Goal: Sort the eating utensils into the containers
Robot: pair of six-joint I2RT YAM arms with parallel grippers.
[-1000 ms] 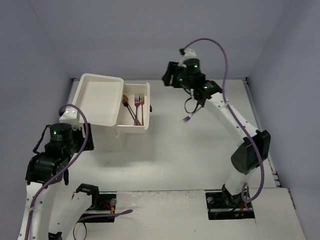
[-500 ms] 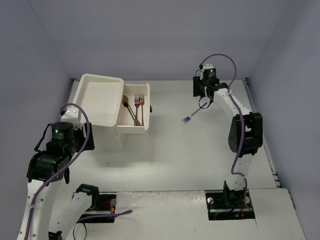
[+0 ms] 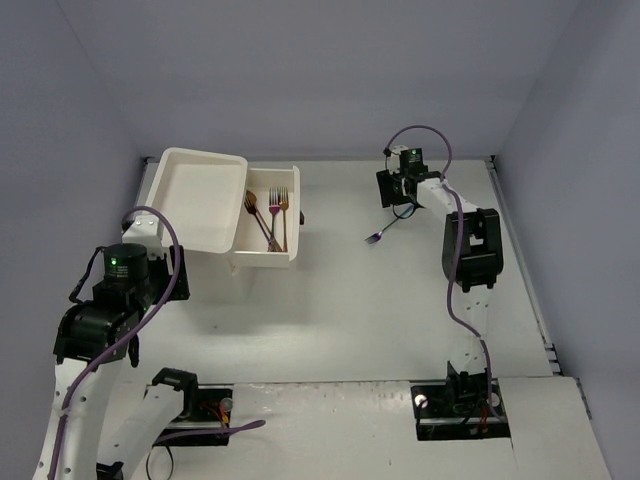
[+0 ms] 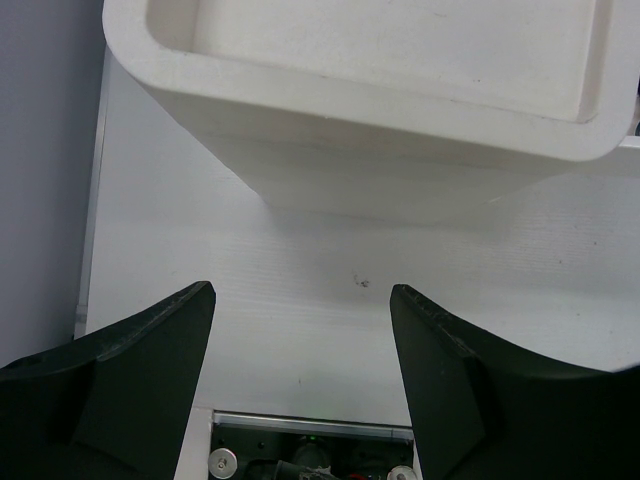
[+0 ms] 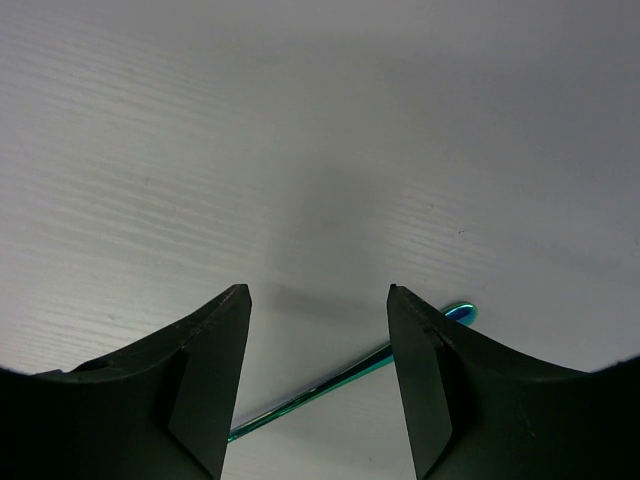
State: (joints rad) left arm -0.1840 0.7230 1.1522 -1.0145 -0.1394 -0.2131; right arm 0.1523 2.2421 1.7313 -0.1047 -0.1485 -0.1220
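Between the fingers of the right gripper (image 5: 318, 300), nothing clamped: jaws standing apart, low above the table (image 5: 200, 150). Just beneath, crossing under the gap, an iridescent utensil (image 5: 330, 385), lying flat on the far right part of the table, not touched; a fork. On the other side, the left gripper (image 4: 300, 300) with jaws wide apart too, empty, close in front of the white drawer unit (image 4: 400, 150). Further out, one drawer (image 3: 265, 260) pulled open at the right of the unit, with four utensils (image 3: 272, 215) already inside: two gold, one dark and one purple. By judgement, partly done: four sorted, at least one left on the table and not yet gripped. From above, only this one loose utensil visible; about any others elsewhere, impossible to say.
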